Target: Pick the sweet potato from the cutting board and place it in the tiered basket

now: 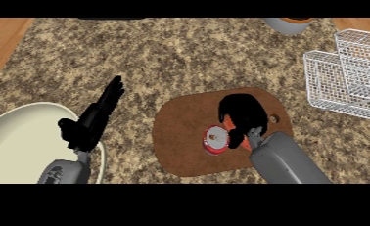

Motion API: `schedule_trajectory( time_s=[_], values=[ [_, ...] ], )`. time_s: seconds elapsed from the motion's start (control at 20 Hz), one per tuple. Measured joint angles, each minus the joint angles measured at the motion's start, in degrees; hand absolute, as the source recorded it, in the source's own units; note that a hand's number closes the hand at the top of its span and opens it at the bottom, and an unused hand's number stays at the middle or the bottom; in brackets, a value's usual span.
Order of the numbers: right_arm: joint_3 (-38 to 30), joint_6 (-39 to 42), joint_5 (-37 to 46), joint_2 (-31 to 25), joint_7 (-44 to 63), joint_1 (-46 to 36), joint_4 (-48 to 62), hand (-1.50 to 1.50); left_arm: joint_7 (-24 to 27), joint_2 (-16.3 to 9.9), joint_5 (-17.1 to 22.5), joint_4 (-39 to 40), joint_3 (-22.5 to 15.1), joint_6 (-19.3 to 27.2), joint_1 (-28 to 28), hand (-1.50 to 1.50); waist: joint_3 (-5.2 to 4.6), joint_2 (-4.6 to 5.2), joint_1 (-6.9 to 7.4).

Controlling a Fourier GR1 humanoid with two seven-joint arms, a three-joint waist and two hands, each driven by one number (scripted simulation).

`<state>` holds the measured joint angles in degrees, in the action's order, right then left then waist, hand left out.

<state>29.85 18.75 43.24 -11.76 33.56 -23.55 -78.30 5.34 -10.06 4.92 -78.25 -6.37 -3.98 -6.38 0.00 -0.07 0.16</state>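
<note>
Nearest, the right hand lay curled over the sweet potato, clamped on it on the cutting board, a red can touching its left. Only orange slivers showed, so its long axis was unclear. Up and right, well apart across open counter, stood the tiered basket. At left, the left hand rested open.

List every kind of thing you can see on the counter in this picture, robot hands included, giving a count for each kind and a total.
Robot hands: 2, left hand and right hand
Cutting board: 1
Sweet potato: 1
Tiered basket: 1
Cream plate: 1
Grey bowl, cut by the top edge: 1
Red can: 1
Total: 8
</note>
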Motion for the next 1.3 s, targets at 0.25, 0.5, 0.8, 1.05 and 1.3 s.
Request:
schedule_trajectory(
  time_s=[0.25,0.5,0.8,1.05,1.3],
  values=[
    [-8.03,-2.22,-1.26,-12.73,-9.74,5.2,0.06,1.5,0.11,0.2,-0.44,-0.26,1.09,1.28,1.61,0.0,0.11,-0.12,-2.86],
    [-20.12,-5.21,-4.69,-27.97,-19.53,10.39,5.24,1.5,0.73,-0.14,0.02,-0.48,2.82,2.43,3.01,0.0,0.52,-0.08,-6.83],
    [-34.35,-8.82,-11.8,-40.76,-36.12,14.08,15.57,1.5,1.05,-0.43,0.4,-1.08,3.13,2.06,3.7,0.0,0.73,0.07,-6.56],
    [-46.35,-5.4,-23.52,-45.18,-50.62,14.03,24.19,1.5,1.73,-0.1,0.08,-1.13,2.38,1.64,4.1,0.0,0.69,-0.1,-5.38],
    [-55.58,0.73,-30.92,-51.81,-64.9,13.59,33.7,1.5,1.25,0.51,-0.68,-1.42,0.98,1.33,2.98,0.0,0.5,0.11,-2.89]
  ],
)
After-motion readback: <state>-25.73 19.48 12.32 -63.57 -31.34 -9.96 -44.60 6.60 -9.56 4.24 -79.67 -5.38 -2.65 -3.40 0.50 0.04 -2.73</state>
